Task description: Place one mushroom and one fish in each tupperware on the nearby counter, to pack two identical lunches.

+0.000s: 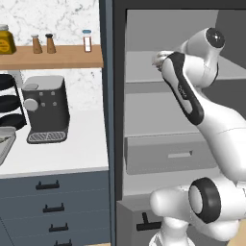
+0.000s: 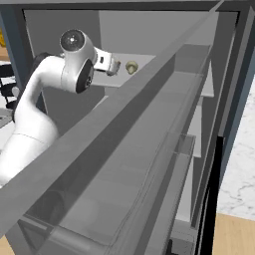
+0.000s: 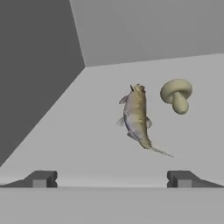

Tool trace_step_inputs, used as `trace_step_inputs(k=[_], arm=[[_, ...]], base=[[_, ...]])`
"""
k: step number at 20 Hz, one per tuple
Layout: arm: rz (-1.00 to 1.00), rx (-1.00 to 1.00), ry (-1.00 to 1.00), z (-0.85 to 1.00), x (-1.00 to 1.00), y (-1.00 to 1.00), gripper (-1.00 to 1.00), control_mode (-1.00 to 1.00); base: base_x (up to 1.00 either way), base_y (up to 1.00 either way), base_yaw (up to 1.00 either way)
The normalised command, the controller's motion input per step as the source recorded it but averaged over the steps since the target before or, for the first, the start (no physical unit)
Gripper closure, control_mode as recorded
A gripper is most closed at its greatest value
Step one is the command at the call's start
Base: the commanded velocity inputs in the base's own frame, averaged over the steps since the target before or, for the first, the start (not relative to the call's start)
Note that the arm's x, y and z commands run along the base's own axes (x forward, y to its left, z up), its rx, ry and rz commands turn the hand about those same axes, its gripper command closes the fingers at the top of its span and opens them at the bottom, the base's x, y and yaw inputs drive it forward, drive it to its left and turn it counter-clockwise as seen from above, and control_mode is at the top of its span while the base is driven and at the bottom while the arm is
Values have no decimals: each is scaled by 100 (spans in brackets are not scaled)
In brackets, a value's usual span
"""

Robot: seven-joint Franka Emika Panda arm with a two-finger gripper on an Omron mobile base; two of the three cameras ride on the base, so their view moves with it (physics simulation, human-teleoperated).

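From the left base view, the white arm reaches into an open grey cupboard; one tupperware peeks in at the left edge of the white desk.

From the right base view, the claw is near a small mushroom on a grey shelf.

In the hand view, the claw is wide open and holds nothing; the fish lies just beside the mushroom, not touching; the fish looks thin, floppy and slippery, so pinch its thick middle; the mushroom looks light, roundish and soft, so squeeze the cap gently.
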Motion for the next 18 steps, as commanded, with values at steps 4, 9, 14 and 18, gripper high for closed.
trace_step_inputs(k=[4, 9, 14, 18], arm=[[-6, -5, 1, -12, 80, -9, -100, -100], [-2, -9, 7, -30, 47, -25, -100, -100], [-2, -8, 12, -24, 22, -15, -100, -100], [-1, -1, 4, -13, 24, 0, -100, -100]], base=[[0, 0, 0], [0, 0, 0], [0, 0, 0], [0, 0, 0]])
